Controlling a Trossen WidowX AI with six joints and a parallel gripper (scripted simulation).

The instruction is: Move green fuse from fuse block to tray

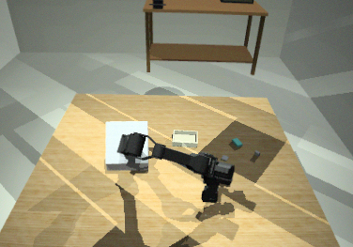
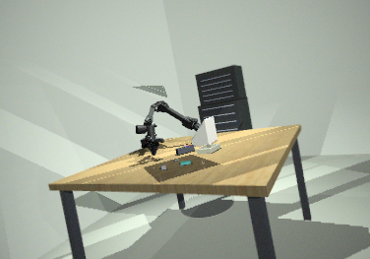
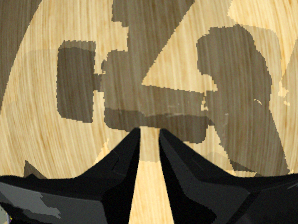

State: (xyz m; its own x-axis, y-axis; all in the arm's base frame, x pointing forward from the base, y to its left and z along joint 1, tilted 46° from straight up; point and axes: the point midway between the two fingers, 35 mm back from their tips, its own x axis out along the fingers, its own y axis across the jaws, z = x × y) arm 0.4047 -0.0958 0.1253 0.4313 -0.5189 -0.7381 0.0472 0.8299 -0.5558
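Note:
My gripper (image 1: 209, 198) (image 2: 153, 150) (image 3: 149, 133) points down at the bare wooden table (image 1: 291, 193), close to its front right part. Its fingers stand almost together and nothing is between them; only wood shows in the narrow gap in the wrist view. The white tray (image 1: 185, 138) lies behind the arm, near the table's middle, and looks empty. The fuse block is hidden behind my forearm in the top view; in the exterior view it shows as a small dark bar (image 2: 185, 150), too small for me to make out the green fuse. The gripper is well apart from both.
My arm rises from a white pedestal (image 1: 117, 134) (image 2: 207, 131) at the left. A teal block (image 1: 236, 143) (image 2: 185, 162) and small grey cubes (image 1: 256, 155) (image 1: 225, 158) lie to the right. A wooden shelf table (image 1: 202, 10) stands beyond the table.

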